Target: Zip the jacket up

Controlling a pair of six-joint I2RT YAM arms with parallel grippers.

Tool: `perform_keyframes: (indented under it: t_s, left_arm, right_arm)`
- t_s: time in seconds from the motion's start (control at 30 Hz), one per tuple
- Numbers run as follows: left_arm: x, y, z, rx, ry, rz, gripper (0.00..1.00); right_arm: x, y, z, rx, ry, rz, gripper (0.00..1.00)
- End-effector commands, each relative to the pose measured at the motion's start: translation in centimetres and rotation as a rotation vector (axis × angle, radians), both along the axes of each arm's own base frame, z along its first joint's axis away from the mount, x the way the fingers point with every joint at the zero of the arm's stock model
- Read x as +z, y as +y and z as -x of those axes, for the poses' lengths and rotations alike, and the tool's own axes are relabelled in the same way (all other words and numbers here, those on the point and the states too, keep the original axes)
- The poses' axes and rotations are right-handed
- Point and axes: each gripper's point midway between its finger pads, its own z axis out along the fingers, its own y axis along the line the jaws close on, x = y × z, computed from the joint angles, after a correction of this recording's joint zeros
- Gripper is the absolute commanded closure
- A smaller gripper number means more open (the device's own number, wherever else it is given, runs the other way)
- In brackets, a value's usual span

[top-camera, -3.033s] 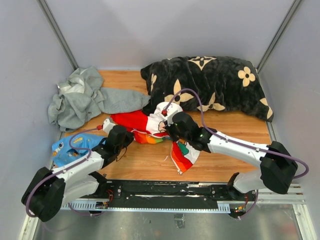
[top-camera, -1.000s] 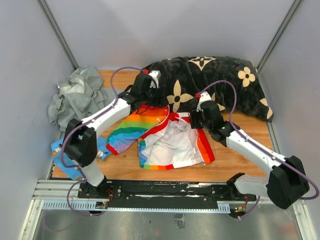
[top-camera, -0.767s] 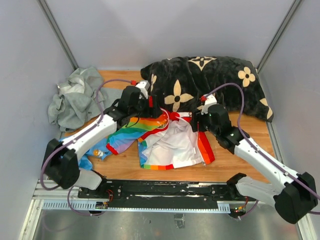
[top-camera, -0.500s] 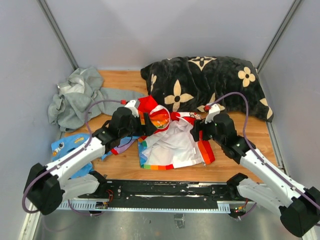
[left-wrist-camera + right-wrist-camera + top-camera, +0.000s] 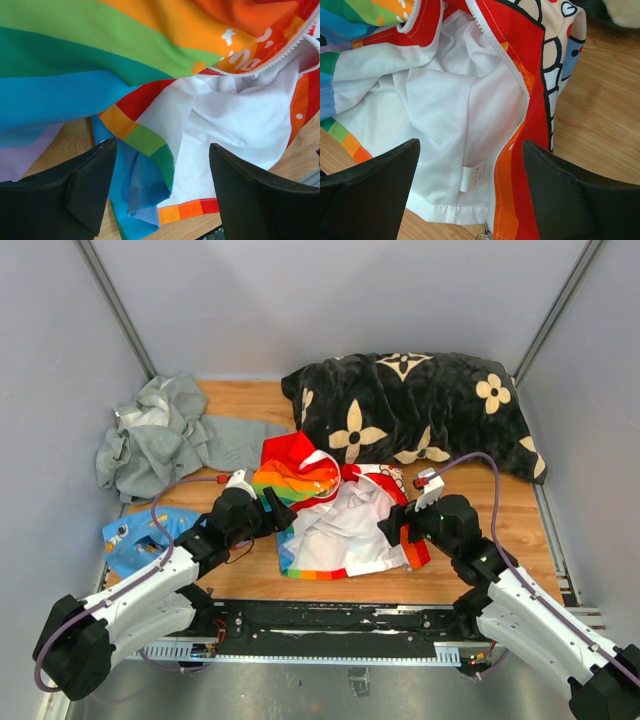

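— Where are we finding the small red jacket with the rainbow stripes and white lining (image 5: 345,528)?

— We are seeing it lying open in the middle of the wooden counter (image 5: 505,502), lining upward, with a rainbow-striped part heaped over its far left corner.

— What are we seeing of our two tools?

— Our left tool (image 5: 270,510) is hovering at the jacket's left edge, its fingers spread wide and grasping nothing; from the left wrist, rainbow cloth and lining (image 5: 235,115) are showing beyond the released tool (image 5: 161,146). Our right tool (image 5: 393,530) is hanging over the jacket's right edge, equally released (image 5: 471,144), above the white zipper teeth (image 5: 505,55) and a small white label (image 5: 470,177).

— What is crowding us?

— A big black plush pillow with cream flowers (image 5: 420,405) is lying along the far side, touching the jacket's collar end. A crumpled grey hooded sweatshirt (image 5: 160,435) is sitting in the far left corner, its sleeve reaching toward the rainbow heap. A small light-blue garment (image 5: 135,535) is lying near left, partly under our left arm.
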Motion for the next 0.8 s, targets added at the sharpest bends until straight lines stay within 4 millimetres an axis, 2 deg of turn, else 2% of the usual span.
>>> perform_keyframes:
  t_s: [0.0, 0.23, 0.33, 0.43, 0.57, 0.67, 0.77]
  left_arm:
    - [-1.2, 0.0, -0.6, 0.057, -0.002, 0.044, 0.24]
    - [-2.0, -1.5, -1.0, -0.003, -0.016, 0.067, 0.36]
    - [-2.0, -2.0, -0.8, -0.026, -0.027, 0.093, 0.49]
    - [-0.6, -2.8, -0.6, -0.067, -0.070, 0.104, 0.64]
    - [1.7, -4.1, 0.2, -0.134, -0.127, 0.094, 0.77]
    - [2.9, -5.7, 1.2, -0.211, -0.154, 0.048, 0.85]
    - [3.4, -8.3, 3.3, -0.332, -0.171, 0.017, 0.89]
  right_arm:
    - [0.9, 0.9, 0.0, 0.026, -0.051, -0.057, 0.15]
    - [0.4, 0.7, 0.4, 0.004, -0.055, -0.077, 0.14]
    - [0.3, 0.5, 0.2, -0.009, -0.061, -0.077, 0.14]
    - [-0.3, 0.2, 0.0, -0.032, -0.054, -0.059, 0.14]
    - [-0.6, 0.1, -0.1, -0.039, -0.048, -0.048, 0.14]
    - [-0.4, 0.0, 0.0, -0.039, -0.049, -0.051, 0.14]
    - [0.1, 0.1, 0.1, -0.038, -0.054, -0.062, 0.14]
